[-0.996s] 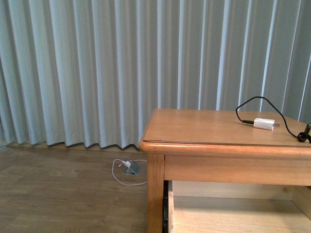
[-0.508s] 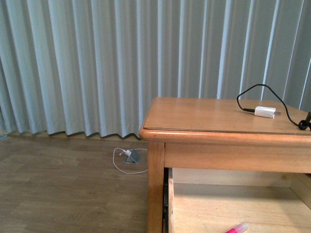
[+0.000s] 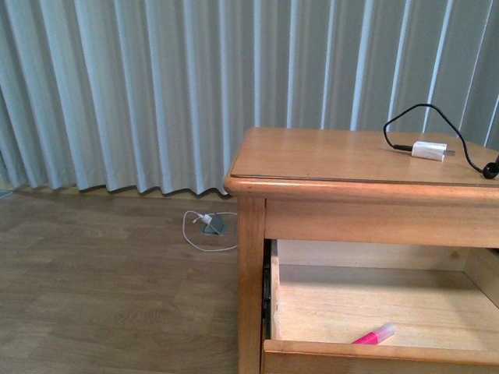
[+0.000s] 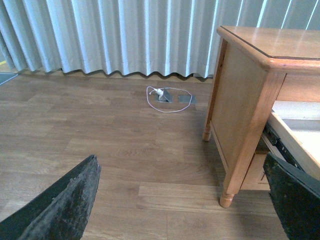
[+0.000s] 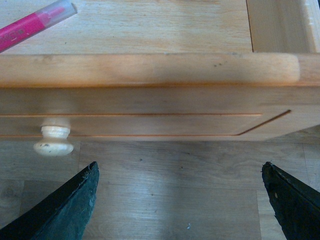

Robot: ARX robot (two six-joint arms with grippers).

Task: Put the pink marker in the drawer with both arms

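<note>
Lying in the open drawer [image 3: 374,354], near its front wall, is the marker [image 3: 373,335]. The left claw [image 4: 181,165] and right claw [image 5: 180,170] hang spread apart, holding nothing. A charger [image 3: 428,150] sits on the table [image 3: 327,156] above.

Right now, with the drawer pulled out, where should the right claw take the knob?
Take the knob by its round head, pinching across it, coming straight at the drawer front from the room side. It stands proud of that front on a narrower neck, so the open right claw can likely close around it.
</note>
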